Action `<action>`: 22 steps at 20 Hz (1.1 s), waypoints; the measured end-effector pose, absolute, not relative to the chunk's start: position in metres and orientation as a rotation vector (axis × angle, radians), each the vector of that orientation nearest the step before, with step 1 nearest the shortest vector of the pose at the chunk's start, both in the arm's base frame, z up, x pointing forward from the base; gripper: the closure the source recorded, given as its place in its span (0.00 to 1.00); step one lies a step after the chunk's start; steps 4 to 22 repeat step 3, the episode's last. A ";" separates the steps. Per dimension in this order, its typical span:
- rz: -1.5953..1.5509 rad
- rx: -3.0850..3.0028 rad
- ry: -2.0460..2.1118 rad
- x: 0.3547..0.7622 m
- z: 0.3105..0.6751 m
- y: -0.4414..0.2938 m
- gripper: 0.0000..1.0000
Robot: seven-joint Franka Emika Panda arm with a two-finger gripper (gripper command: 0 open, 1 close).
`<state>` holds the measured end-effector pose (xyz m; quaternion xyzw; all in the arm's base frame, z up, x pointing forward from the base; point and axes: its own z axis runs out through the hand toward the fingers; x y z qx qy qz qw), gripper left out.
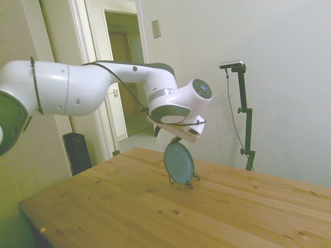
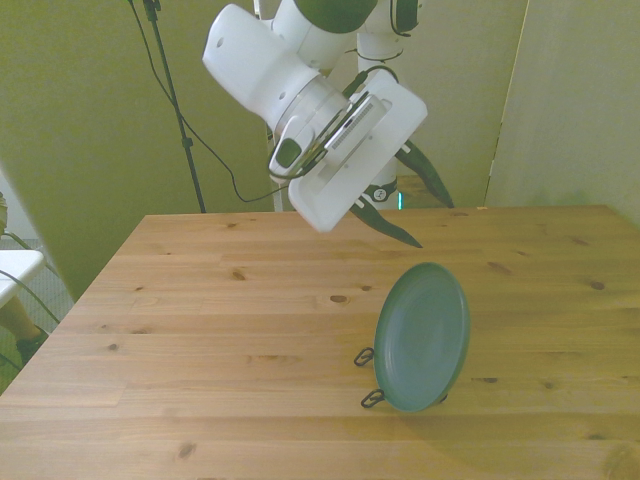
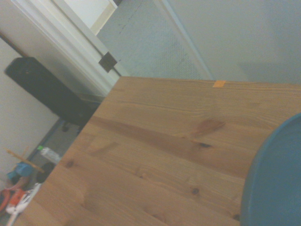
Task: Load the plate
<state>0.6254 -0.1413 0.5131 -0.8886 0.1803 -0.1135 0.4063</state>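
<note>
My gripper hung in the air above the plate, clear of it, with its two dark fingers spread apart and nothing between them. The green plate stood nearly upright on its edge in a small dark wire rack, whose looped feet rested on the wooden table. In the front view the plate sat toward the table's near edge, right of the middle. In the side view the plate stood just under my wrist, and the rack's feet showed beneath it.
</note>
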 end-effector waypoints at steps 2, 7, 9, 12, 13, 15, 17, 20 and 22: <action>-0.375 -2.296 0.464 0.615 0.510 -0.126 0.00; -0.406 -2.325 0.470 0.609 0.504 -0.118 0.00; -0.406 -2.325 0.470 0.609 0.504 -0.118 0.00; -0.406 -2.325 0.470 0.609 0.504 -0.118 0.00; -0.406 -2.325 0.470 0.609 0.504 -0.118 0.00; -0.406 -2.325 0.470 0.609 0.504 -0.118 0.00; -0.406 -2.325 0.470 0.609 0.504 -0.118 0.00; -0.406 -2.325 0.470 0.609 0.504 -0.118 0.00; -0.406 -2.325 0.470 0.609 0.504 -0.118 0.00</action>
